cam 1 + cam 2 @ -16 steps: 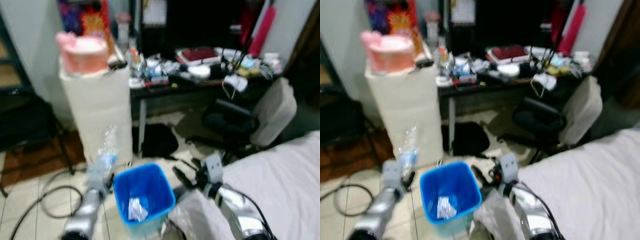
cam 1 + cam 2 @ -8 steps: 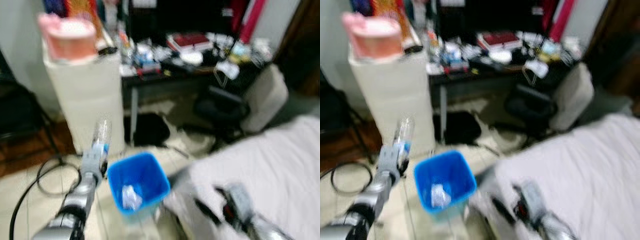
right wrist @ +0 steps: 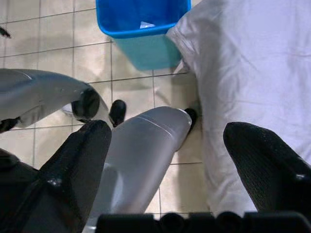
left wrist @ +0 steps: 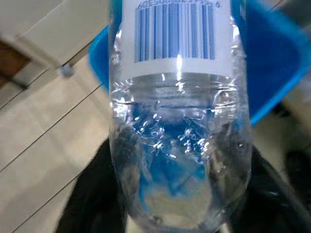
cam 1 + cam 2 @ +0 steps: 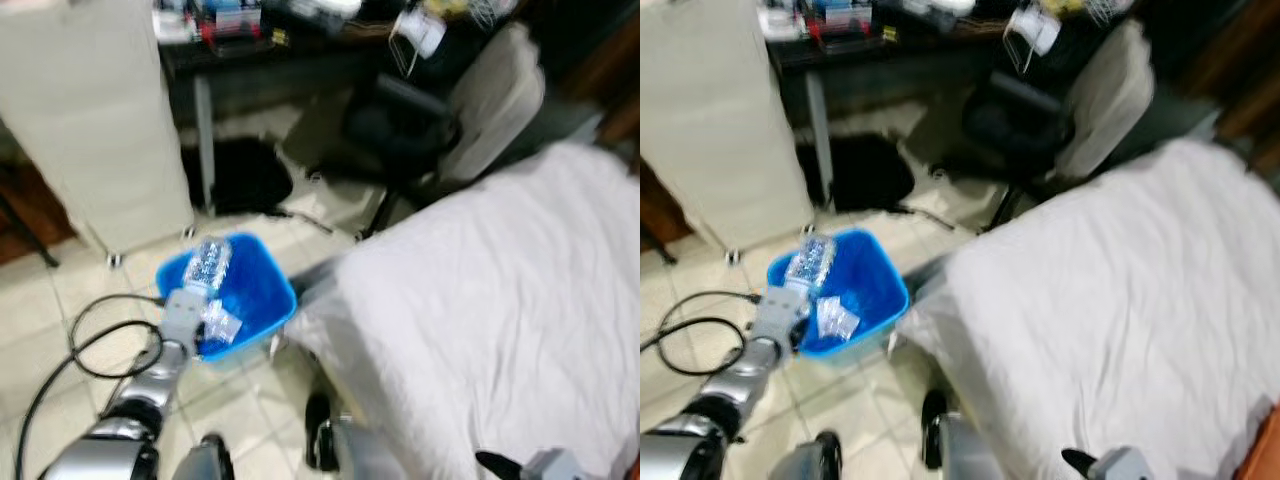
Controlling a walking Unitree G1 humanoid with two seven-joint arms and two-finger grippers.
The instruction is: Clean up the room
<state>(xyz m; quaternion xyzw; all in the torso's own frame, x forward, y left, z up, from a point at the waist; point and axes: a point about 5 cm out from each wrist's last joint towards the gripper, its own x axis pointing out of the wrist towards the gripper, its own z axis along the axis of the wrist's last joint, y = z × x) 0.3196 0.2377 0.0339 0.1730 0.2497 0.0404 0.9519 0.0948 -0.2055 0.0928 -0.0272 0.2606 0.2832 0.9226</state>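
- Our left gripper (image 5: 192, 297) reaches forward over the near rim of the blue bin (image 5: 272, 272), which stands on the tiled floor (image 5: 60, 300) beside the bed.
- Its fingers (image 4: 85, 204) are clamped around a clear plastic bottle (image 5: 208, 263); in the left wrist view the bottle (image 4: 180, 121) sits squeezed between the two black fingers, its white barcode label facing the camera.
- The bottle hangs above the bin's opening, held up and apart from the crumpled clear wrapper (image 5: 220, 322) lying inside the bin.
- Our right gripper (image 3: 170, 160) is low at our right side, near the edge of the white bed sheet (image 5: 500, 300). Its fingers (image 3: 80, 165) are spread wide apart with nothing between them; through the gap we see our own silver leg (image 3: 141, 155) and the floor tiles.
- In the right wrist view the blue bin (image 3: 146, 29) stands just beside the hanging sheet.
- A black cable (image 5: 90, 340) loops in the air above the tiles to the left of the bin.
- Behind the bin stand a white cabinet (image 5: 90, 130), a cluttered dark desk (image 5: 260, 50) and an office chair (image 5: 440, 110), all blurred.
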